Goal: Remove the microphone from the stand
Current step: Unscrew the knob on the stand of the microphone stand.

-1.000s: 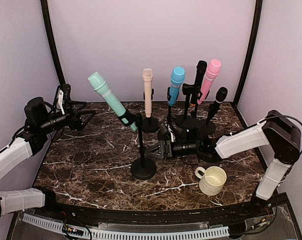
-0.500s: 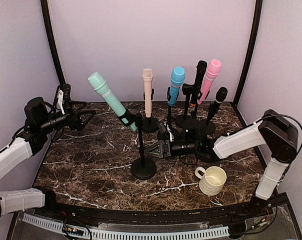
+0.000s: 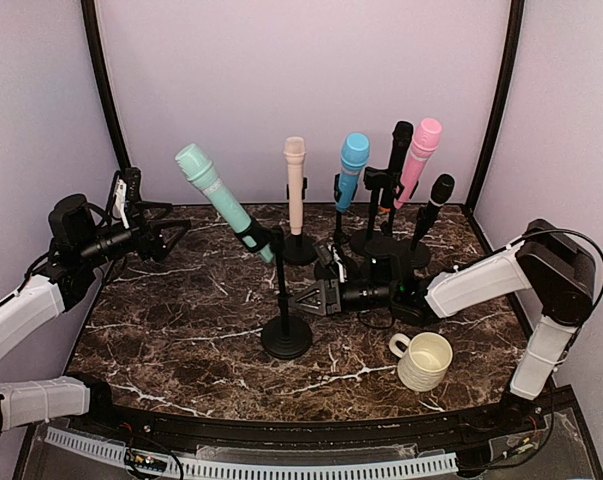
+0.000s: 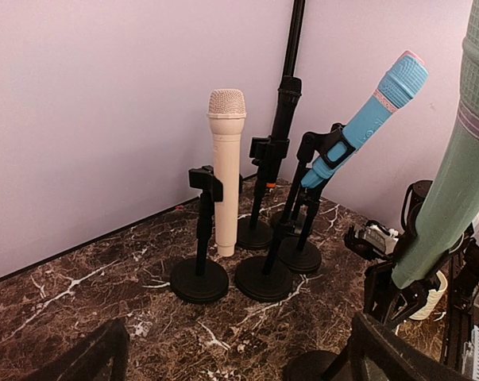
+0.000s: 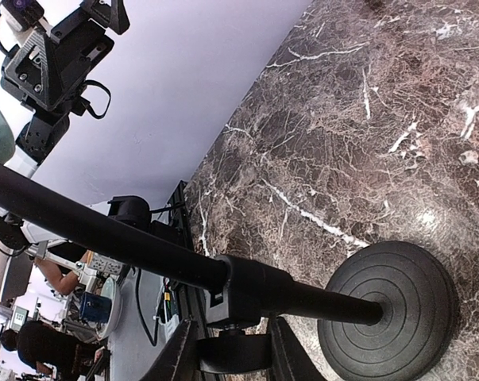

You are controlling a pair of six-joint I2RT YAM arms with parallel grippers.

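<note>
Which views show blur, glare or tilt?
Top external: even light, all sharp. Left wrist: the near mint microphone looms at the right edge, cropped. Right wrist: rolled sideways, with a pale sheen on the marble table by the stand base.

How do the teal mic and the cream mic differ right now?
The teal mic leans steeply left; the cream mic stands upright. Teal sits on the front stand, cream on one farther back. Both are clipped in black round-based stands.
</note>
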